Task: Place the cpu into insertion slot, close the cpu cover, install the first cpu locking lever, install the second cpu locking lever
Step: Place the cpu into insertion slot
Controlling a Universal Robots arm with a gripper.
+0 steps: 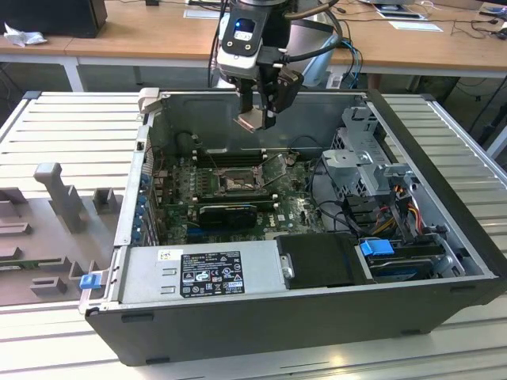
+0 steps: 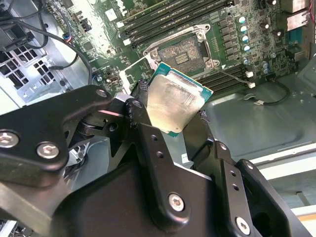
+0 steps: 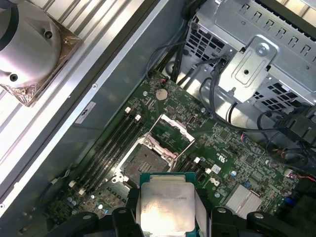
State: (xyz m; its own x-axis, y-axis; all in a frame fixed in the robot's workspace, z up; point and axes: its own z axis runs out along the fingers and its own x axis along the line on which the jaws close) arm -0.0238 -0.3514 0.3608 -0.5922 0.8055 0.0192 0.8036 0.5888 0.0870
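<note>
Silver-topped cpu [image 2: 175, 106] gripped between the jaws above the open insertion slot [image 2: 181, 52].

No print can be read: the label [image 1: 212, 274] on the power supply [image 1: 146, 279] is too small, and the marking on the cpu [image 3: 165, 207] is too faint.
</note>
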